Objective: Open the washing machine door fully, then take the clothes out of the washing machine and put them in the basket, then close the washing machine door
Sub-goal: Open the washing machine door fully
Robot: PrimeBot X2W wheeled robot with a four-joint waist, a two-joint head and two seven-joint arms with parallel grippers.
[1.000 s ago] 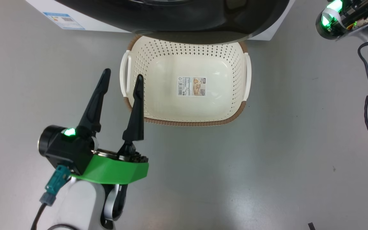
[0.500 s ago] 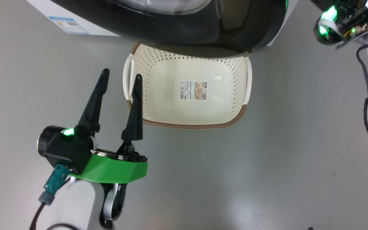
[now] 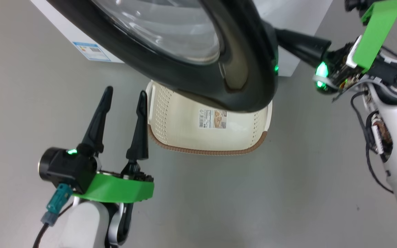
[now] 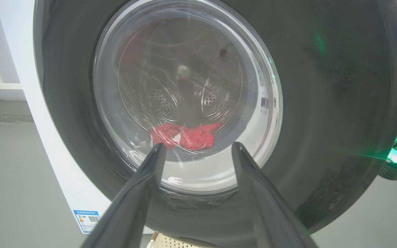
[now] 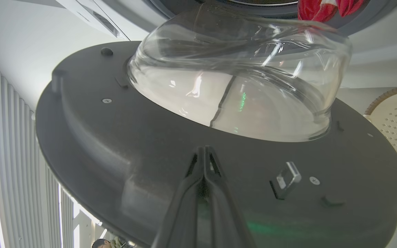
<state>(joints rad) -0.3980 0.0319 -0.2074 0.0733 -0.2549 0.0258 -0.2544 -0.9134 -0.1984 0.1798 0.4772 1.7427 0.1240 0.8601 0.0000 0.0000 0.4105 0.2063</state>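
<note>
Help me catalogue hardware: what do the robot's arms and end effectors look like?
Left end effector and right end effector: two long tapered black fingers each, black housing with a green light, green bracket, white forearm. Left carries a teal plug on black cable; right has black cables.

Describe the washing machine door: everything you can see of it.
The washing machine door is a large round disc. It has a wide glossy black rim outside and matt dark grey plastic inside, which carries a metal latch. Both surround a bulging clear glass bowl. The door stands partly open, hanging out above the basket. The right gripper, shut, appears to press its fingertips against the inner face.
</note>
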